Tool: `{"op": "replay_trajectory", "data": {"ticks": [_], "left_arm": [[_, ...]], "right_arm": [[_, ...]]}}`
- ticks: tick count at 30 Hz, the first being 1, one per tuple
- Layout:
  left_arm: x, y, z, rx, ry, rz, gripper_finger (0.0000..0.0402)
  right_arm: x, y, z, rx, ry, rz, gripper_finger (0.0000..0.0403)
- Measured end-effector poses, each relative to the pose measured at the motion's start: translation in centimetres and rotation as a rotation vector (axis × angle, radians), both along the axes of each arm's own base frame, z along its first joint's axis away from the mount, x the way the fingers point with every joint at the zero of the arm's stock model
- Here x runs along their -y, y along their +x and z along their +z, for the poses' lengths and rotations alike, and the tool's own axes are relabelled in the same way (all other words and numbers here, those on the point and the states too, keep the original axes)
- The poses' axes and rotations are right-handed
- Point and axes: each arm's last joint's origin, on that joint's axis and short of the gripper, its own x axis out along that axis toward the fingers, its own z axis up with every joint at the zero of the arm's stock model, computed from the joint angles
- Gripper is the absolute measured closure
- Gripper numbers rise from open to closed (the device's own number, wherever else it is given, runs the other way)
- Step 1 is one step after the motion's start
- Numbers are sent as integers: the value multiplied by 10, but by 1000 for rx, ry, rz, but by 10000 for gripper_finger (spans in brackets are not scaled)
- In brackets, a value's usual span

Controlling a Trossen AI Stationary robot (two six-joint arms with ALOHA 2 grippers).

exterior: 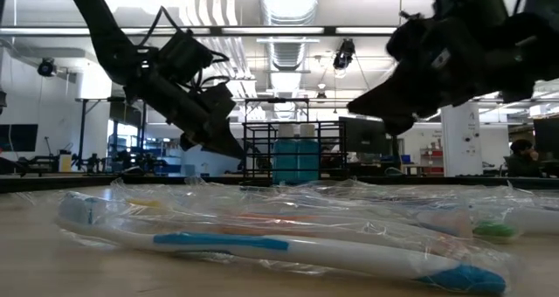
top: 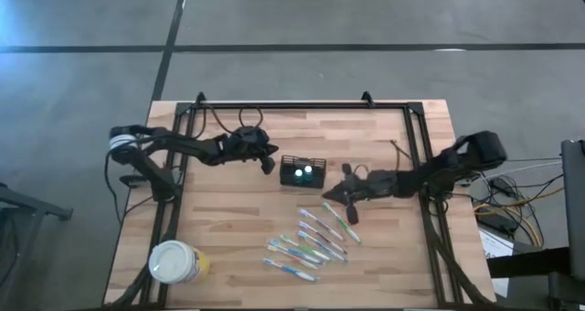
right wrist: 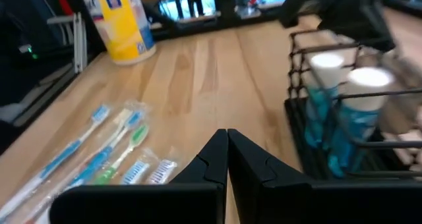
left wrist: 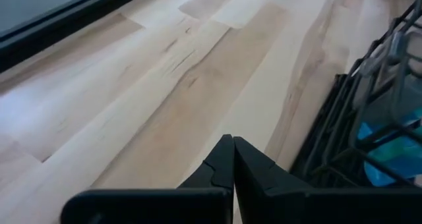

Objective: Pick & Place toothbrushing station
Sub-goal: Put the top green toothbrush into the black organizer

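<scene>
A: Where do we log the toothbrushing station (top: 303, 172)?

B: We see the black wire basket standing upright on the wooden counter (top: 247, 247), about mid-width and toward the far half. 2 blue-green bottles with white caps (right wrist: 345, 115) stand inside it.

A: Left gripper (top: 267, 161)?

B: We put it just left of the basket, near its left end wall. In its wrist view the 2 fingers (left wrist: 221, 163) meet at their tips with nothing between them, so we record it as closed and empty. We cannot tell whether it touches the wire.

A: Right gripper (top: 331, 197)?

B: We note it right of the basket and slightly nearer, apart from it, above the far end of the toothbrushes. Its fingers (right wrist: 215, 157) are also pressed together and hold nothing.

A: Other items?

B: We count a loose row of wrapped toothbrushes (top: 311, 238) lying flat, near of the basket and right of centre, blue and green handles showing. A round yellow tub with a white lid (top: 176, 261) stands at the near left corner, well apart from the basket.
</scene>
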Motion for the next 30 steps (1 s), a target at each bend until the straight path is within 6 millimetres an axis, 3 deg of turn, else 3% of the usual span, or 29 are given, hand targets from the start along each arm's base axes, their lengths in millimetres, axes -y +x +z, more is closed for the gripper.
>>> {"op": "replay_trajectory", "data": {"ticks": [7, 14, 30], "left_arm": [[1, 1, -1, 3, -12, -20, 399], [7, 2, -3, 1, -31, -64, 399], [22, 7, -3, 3, -46, -121, 399]], "right_arm": [[1, 26, -21, -84, 27, -25, 394], [10, 36, -36, -135, 61, -79, 394], [21, 35, -40, -191, 44, -221, 394]]}}
